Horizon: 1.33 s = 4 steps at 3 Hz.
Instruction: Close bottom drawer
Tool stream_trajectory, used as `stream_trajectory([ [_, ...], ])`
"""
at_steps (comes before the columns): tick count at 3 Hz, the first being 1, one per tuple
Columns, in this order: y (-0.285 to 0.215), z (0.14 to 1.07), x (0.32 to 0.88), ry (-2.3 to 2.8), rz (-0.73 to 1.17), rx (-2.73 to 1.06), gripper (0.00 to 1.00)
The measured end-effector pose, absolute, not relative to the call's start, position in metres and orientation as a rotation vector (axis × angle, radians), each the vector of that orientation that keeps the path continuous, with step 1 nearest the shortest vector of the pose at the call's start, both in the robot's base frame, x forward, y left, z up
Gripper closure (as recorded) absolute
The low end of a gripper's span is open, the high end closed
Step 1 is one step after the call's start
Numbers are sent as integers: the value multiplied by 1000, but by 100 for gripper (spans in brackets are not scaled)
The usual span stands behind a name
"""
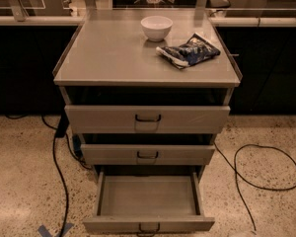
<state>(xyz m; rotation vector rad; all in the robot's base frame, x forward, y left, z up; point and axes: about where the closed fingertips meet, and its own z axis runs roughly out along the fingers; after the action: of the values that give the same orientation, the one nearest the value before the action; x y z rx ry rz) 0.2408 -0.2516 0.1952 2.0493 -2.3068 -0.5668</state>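
The bottom drawer (148, 224) of the grey-beige cabinet (89, 58) is pulled far out toward me, an empty shallow tray with a small dark wire handle (148, 228) at the lower edge of the camera view. The middle drawer (147, 154) and top drawer (147, 119) are closed. My gripper is not in view.
A white bowl (156, 27) and a dark blue snack bag (188, 50) lie on the cabinet top. Black cables run over the speckled floor on the left (56, 167) and loop on the right (259, 167). Blue tape (54, 229) marks the floor at lower left. Dark counters stand behind.
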Motion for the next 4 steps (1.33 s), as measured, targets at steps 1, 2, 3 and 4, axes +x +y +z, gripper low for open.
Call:
stream_trajectory([
  [1,-252,179,238,-2305,-575,2018,0],
  [2,-248,164,241,-2329,-564,2001,0],
  [3,-244,153,252,-2411,-526,1972,0],
  [4,-242,150,263,-2483,-488,1956,0],
])
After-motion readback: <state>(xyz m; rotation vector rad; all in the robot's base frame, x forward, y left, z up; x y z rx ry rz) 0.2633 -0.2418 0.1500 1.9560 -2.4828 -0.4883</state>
